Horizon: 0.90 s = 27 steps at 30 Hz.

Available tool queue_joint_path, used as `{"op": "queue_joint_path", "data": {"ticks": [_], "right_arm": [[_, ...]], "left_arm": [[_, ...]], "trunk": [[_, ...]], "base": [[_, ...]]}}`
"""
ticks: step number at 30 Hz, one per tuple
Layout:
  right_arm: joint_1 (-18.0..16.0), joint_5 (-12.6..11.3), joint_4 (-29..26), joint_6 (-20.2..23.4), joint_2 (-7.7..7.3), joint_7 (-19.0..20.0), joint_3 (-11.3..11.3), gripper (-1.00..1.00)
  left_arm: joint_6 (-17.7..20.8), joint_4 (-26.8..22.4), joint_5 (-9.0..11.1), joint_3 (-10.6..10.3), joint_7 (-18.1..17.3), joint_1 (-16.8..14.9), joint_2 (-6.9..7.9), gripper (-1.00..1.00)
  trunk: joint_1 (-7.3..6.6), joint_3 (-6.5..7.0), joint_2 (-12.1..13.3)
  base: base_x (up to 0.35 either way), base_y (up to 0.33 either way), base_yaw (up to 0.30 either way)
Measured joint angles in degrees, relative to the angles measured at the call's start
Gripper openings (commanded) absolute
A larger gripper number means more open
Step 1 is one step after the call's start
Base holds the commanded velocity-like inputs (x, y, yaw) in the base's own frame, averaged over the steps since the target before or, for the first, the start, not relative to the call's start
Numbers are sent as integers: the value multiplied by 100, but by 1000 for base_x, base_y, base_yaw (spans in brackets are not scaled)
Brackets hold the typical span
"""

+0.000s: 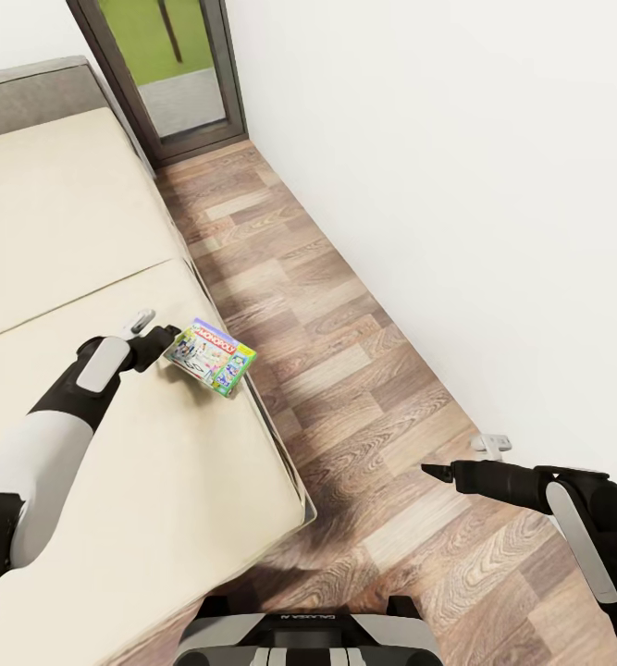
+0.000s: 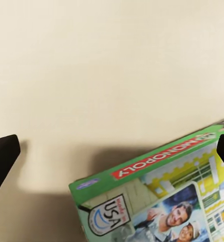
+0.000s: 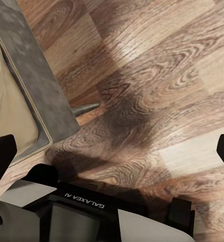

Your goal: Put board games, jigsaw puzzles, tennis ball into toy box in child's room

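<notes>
A green Monopoly board game (image 1: 211, 356) lies tilted at the right edge of the beige bed (image 1: 67, 231), one corner reaching past the mattress edge. My left gripper (image 1: 166, 338) is at the game's far-left side, open. In the left wrist view the box (image 2: 162, 196) sits low between the wide-spread fingertips (image 2: 1, 161), reaching the far one, with the mattress (image 2: 112, 60) behind. My right gripper (image 1: 435, 472) hangs open over the wood floor, holding nothing; its wrist view shows the spread gripper (image 3: 112, 151) above floor planks and the bed's grey frame (image 3: 31, 75).
A strip of wood-plank floor (image 1: 345, 370) runs between the bed and a white wall (image 1: 456, 185). A dark-framed glass door (image 1: 174, 65) closes the far end. The small white fitting (image 1: 490, 442) seen at the wall's foot is part of my right wrist. My base (image 1: 308, 638) is at the bed's near corner.
</notes>
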Motion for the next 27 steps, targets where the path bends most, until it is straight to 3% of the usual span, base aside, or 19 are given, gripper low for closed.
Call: {"op": "queue_joint_path", "data": {"ticks": [14,22,27], "right_arm": [[23,-1,0,0,2,0,4,100],[67,0,5,0,6,-1,5,100],[86,-1,5,0,18,-2,11,100]], "left_arm": [[-21,-102,35,64,-31,192,123,100],[40,-334,153,184,-10,390,452,100],[140,-760,214,521,30,650,637,100]], "trunk": [[9,0,0],[48,-1,0],[48,-1,0]], "base": [[0,0,0],[0,0,0],[0,0,0]]}}
